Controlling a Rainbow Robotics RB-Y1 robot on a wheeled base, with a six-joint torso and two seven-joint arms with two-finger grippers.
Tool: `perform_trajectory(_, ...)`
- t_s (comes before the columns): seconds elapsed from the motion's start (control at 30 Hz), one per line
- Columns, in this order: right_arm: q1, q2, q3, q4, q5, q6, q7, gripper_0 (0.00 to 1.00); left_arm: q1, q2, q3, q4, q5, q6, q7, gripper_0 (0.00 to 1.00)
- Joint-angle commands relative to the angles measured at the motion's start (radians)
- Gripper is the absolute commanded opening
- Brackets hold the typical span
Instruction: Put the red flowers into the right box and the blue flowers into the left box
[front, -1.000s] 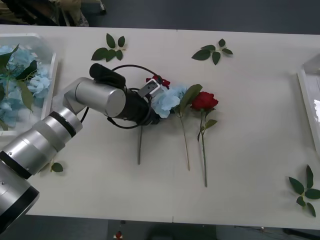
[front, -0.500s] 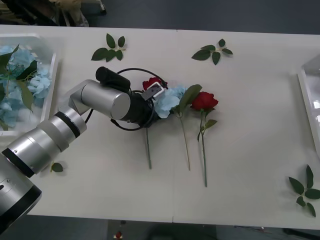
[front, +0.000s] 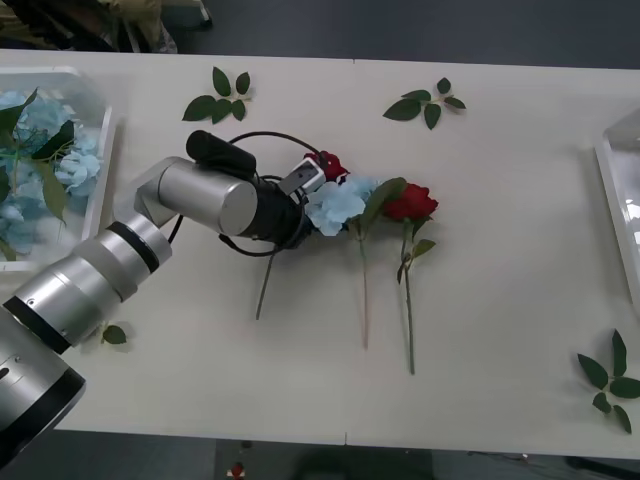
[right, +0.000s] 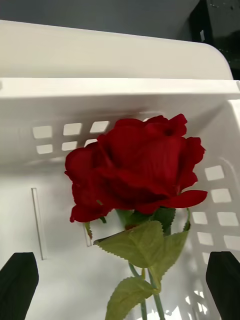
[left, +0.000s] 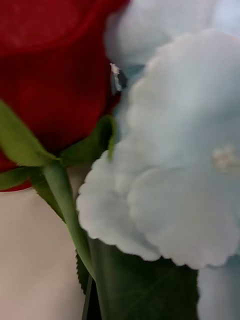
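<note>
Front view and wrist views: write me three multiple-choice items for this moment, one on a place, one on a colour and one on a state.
1. Where is the left claw?
A) parked off the table
B) at the blue flower in the middle of the table
C) at the table's right edge

2. What colour are the flowers in the left box?
A) red
B) pale blue
C) yellow

3. How is the right claw?
A) open, facing a red rose in the right box
B) shut on a stem
C) shut on a leaf sprig

Key: B, its tip sits against that flower; B, pale-blue heads lie inside; A, its fingers stand apart at the two corners.
</note>
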Motion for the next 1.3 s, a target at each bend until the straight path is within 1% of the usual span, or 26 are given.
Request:
perform_trajectory(0.03, -0.021, -0.031, 0.005, -0.014, -0.045, -0.003, 0.080, 0.99, -0.023, 0.054, 0.060, -0.008, -0.011, -0.009, 0.057, 0.00)
perform_trajectory(0.13, -0.021, -0.031, 0.003, -0.021, -0.093, 0.000, 0.131, 0.99, -0.022, 0.081, 0.104, -0.008, -0.008, -0.009, 0.055, 0.00)
perform_trajectory(0.23, -0.021, -0.031, -0.006, -0.037, -0.136, 0.032, 0.172, 0.99, -0.022, 0.112, 0.150, -0.011, 0.007, -0.008, 0.051, 0.00)
perform_trajectory(0.4, -0.021, -0.033, -0.041, -0.126, -0.212, 0.159, 0.197, 0.99, -0.022, 0.150, 0.224, -0.045, 0.037, -0.005, 0.045, 0.00)
perform_trajectory(0.43, -0.020, -0.031, -0.049, -0.158, -0.237, 0.202, 0.198, 0.99, -0.022, 0.158, 0.241, -0.045, 0.073, -0.005, 0.043, 0.00)
perform_trajectory(0.53, -0.014, -0.033, -0.061, -0.215, -0.317, 0.273, 0.206, 0.99, -0.022, 0.179, 0.274, -0.045, 0.167, -0.003, 0.025, 0.00)
perform_trajectory(0.6, 0.002, -0.033, -0.071, -0.273, -0.372, 0.324, 0.211, 0.99, -0.022, 0.193, 0.307, -0.046, 0.265, 0.005, -0.049, 0.00)
perform_trajectory(0.7, 0.043, -0.033, -0.092, -0.370, -0.430, 0.377, 0.214, 0.99, -0.019, 0.204, 0.374, -0.048, 0.417, 0.077, -0.156, 0.00)
perform_trajectory(0.77, 0.083, -0.033, -0.117, -0.452, -0.481, 0.413, 0.211, 0.99, 0.001, 0.204, 0.438, -0.057, 0.514, 0.132, -0.248, 0.00)
perform_trajectory(0.9, 0.169, -0.033, -0.170, -0.577, -0.608, 0.448, 0.211, 0.99, 0.084, 0.204, 0.538, -0.144, 0.609, 0.189, -0.377, 0.00)
perform_trajectory(0.93, 0.204, -0.033, -0.195, -0.618, -0.654, 0.459, 0.214, 0.99, 0.128, 0.206, 0.566, -0.201, 0.632, 0.196, -0.405, 0.00)
perform_trajectory(0.97, 0.218, -0.033, -0.204, -0.636, -0.674, 0.462, 0.214, 0.99, 0.148, 0.204, 0.577, -0.226, 0.638, 0.196, -0.412, 0.00)
perform_trajectory(1.13, 0.344, -0.033, -0.288, -0.779, -0.849, 0.500, 0.224, 0.99, 0.335, 0.209, 0.626, -0.494, 0.659, 0.195, -0.417, 0.00)
perform_trajectory(1.3, 0.427, -0.033, -0.327, -0.845, -1.019, 0.505, 0.240, 0.99, 0.487, 0.207, 0.638, -0.709, 0.658, 0.176, -0.417, 0.00)
